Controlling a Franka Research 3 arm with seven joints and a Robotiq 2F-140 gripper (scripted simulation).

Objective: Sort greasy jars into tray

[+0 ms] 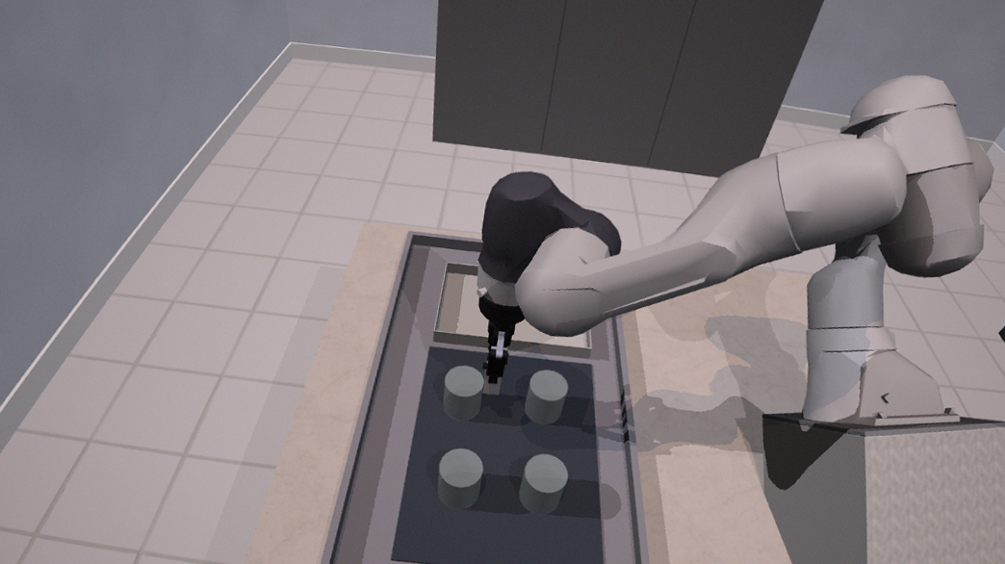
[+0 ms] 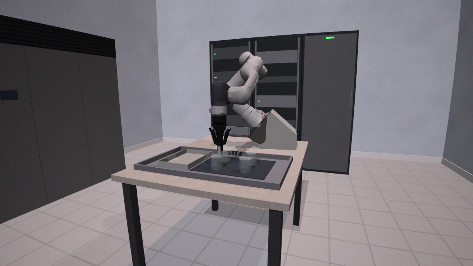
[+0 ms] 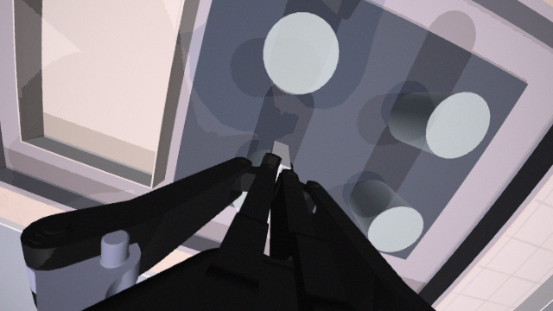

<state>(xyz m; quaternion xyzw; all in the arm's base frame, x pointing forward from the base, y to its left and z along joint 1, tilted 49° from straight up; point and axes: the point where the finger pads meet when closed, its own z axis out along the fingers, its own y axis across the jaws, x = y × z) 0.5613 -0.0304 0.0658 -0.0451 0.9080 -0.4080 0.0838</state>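
Four pale glass jars stand mouth down on the dark drying mat [image 1: 511,464]: far left [image 1: 463,390], far right [image 1: 546,395], near left [image 1: 459,476], near right [image 1: 543,483]. My gripper [image 1: 492,376] is shut on nothing. It hangs low between the two far jars, close against the right side of the far left jar. In the wrist view my fingertips [image 3: 276,166] hide most of that jar [image 3: 253,164]. The other three jars [image 3: 301,53] [image 3: 454,125] [image 3: 390,220] show in full. The tray [image 1: 522,322] beyond the mat holds nothing.
Mat and tray lie inside a grey rimmed steel top [image 1: 506,446] on a beige table. The tray's near rim [image 1: 511,345] runs just behind my gripper. The robot's pedestal [image 1: 893,514] stands at the right.
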